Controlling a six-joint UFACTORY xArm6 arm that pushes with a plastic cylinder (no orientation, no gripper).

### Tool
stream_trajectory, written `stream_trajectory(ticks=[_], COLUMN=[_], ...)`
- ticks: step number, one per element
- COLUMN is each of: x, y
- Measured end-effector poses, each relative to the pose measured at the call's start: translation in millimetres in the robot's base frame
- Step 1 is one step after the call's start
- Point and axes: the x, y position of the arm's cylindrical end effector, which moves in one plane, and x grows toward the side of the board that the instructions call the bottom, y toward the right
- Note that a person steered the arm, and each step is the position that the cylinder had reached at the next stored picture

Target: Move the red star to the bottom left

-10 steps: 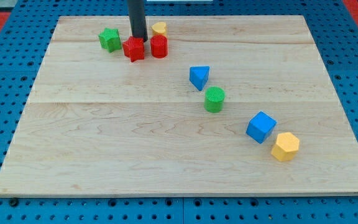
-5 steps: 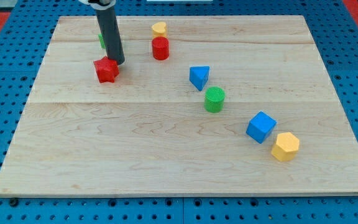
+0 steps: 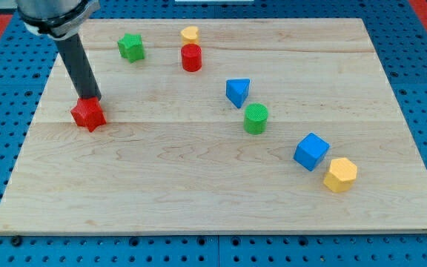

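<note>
The red star (image 3: 88, 115) lies on the wooden board (image 3: 199, 185) at the view's left, about mid-height. My tip (image 3: 91, 99) touches the star's upper right edge; the dark rod slants up to the view's top left.
A green star (image 3: 131, 47) sits at the top left. A red cylinder (image 3: 191, 57) and a small yellow block (image 3: 190, 33) stand at the top centre. A blue triangle (image 3: 237, 92) and green cylinder (image 3: 256, 119) are mid-board. A blue cube (image 3: 311, 151) and yellow hexagon (image 3: 340, 175) are at the right.
My tip has pushed the red star from beside the red cylinder down and to the view's left. The green star is uncovered again. Other blocks have not moved.
</note>
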Motion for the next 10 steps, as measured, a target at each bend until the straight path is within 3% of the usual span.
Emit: stream_trajectory(ticks=[7,10], x=[70.9,116.0], y=[32.4,-8.7])
